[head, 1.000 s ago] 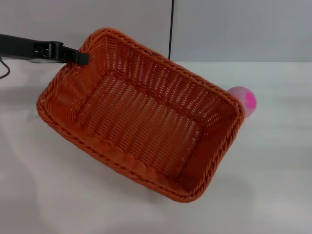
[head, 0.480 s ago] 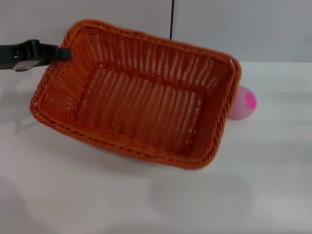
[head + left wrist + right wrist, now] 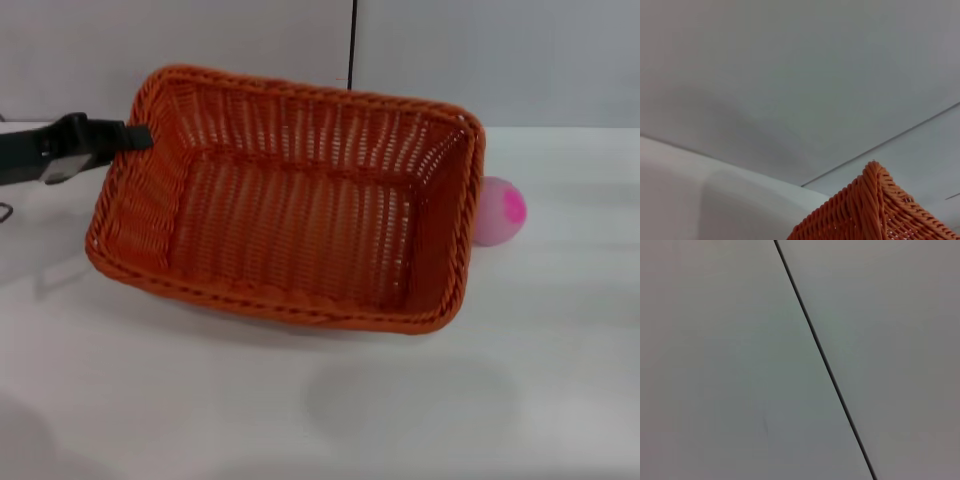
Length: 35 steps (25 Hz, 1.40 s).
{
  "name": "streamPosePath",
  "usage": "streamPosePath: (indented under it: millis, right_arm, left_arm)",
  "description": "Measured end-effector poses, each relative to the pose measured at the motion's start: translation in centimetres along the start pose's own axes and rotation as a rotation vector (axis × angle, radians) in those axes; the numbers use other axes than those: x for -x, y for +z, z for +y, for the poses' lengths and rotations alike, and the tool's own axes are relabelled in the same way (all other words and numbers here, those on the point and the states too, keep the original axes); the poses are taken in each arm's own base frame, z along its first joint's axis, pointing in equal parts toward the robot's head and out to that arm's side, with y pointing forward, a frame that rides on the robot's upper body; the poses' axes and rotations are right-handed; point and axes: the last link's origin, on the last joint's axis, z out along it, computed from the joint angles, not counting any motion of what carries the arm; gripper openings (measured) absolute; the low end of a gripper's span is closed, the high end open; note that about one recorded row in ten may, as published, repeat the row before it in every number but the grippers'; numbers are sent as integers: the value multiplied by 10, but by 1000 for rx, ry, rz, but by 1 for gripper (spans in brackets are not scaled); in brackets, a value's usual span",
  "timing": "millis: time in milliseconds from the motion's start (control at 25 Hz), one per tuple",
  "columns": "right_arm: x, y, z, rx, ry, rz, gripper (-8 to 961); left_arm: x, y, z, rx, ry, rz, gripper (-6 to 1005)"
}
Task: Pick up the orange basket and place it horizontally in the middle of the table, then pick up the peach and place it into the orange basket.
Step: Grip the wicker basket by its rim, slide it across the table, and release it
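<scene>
A: Basket first: where is it, and what has hold of it?

B: The orange basket sits near the middle of the white worktop, long side running across the head view. Whether its base is flat down or a little raised on the near-left side cannot be told. The left tool is clamped on the braided rim at the far-left corner. The left wrist view shows only that corner of the weave against the wall.

A: How would it handle?

B: Probably light for its bulk and fairly stiff, the woven rim giving a rough, secure hold. Held by one corner it likely swings, so the rim is the right place but a slow set-down seems wise.

A: And the peach?

B: It lies just beside the basket's right end, partly hidden behind the rim. Small, round, probably smooth; it could roll if nudged.

A: What differs from a second ago?

B: Then the basket hung diagonally; now it has turned nearly level with the worktop's edge and come lower. The peach has not moved.

A: The right tool?

B: Out of sight; its wrist view shows only wall.
</scene>
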Motion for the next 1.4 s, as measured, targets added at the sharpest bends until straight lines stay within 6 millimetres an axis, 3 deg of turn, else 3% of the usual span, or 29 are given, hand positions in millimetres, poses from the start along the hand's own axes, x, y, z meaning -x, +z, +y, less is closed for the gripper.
streamPosePath:
  millis: [840,1400]
  right_arm:
    - [-4,14,4,-10,4,32,673]
    - [-4,17,3,-20,3,37,654]
  left_arm:
    - [33,-26,-27,-33,-103,105,193]
    - [41,-22,-30,-19,-126,85,197]
